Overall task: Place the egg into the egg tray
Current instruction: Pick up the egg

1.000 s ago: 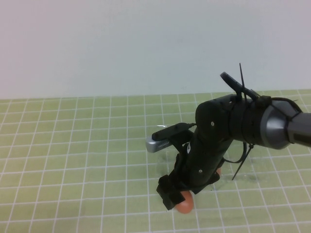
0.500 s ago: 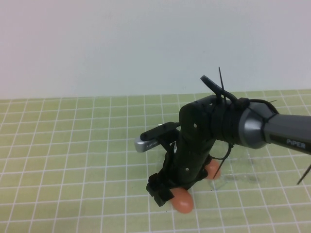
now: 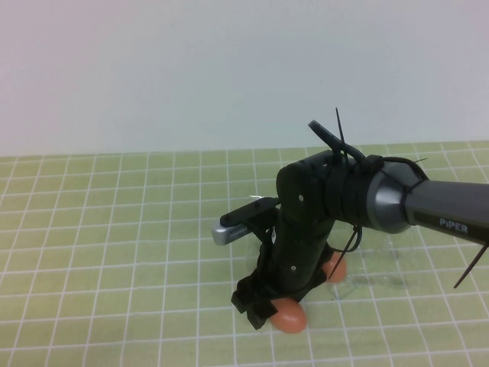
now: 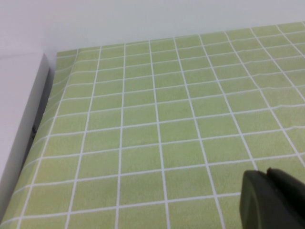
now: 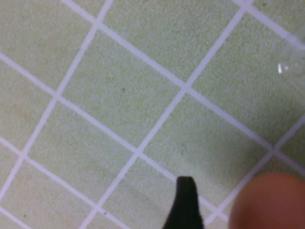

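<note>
My right gripper (image 3: 267,310) is low over the mat at the front middle, with an orange-brown egg (image 3: 289,319) lying on the mat right beside its fingers. In the right wrist view one dark fingertip (image 5: 186,198) shows with that egg (image 5: 269,202) next to it and a gap between them; the other finger is out of view. A second egg (image 3: 335,267) sits behind the arm, in the nearly invisible clear egg tray (image 3: 382,277). My left gripper (image 4: 266,173) is shut and empty over bare mat, and is out of the high view.
A green mat with a white grid (image 3: 114,229) covers the table. A white wall (image 3: 229,69) stands behind it. A white board (image 4: 24,143) edges the mat beside my left gripper. A glint of the tray's clear plastic (image 5: 290,64) shows in the right wrist view.
My right arm has swung left and its gripper has shifted a little left. The front egg stays in place on the mat. The egg behind the arm shows more.
</note>
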Robot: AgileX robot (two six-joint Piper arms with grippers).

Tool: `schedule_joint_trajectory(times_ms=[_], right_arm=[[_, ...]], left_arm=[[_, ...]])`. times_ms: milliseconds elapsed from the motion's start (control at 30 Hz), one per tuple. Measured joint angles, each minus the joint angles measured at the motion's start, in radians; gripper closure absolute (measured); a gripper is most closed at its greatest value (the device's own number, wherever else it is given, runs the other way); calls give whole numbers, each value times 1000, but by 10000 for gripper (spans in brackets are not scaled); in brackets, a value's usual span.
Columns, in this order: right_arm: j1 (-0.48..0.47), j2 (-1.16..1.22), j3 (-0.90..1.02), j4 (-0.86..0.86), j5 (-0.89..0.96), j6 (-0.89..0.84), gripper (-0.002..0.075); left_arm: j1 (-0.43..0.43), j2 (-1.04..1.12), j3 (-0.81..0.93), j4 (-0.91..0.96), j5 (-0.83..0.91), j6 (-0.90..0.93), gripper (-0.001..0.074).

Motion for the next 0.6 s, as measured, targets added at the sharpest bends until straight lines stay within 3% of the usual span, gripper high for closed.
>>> schedule_joint_trajectory(times_ms=[333, 600], right_arm=[[0, 0, 0, -2, 13, -14, 323], [2, 0, 0, 21, 46, -14, 337]], left_arm=[[0, 0, 0, 0, 0, 0, 737], [0, 0, 0, 0, 0, 0, 736]])
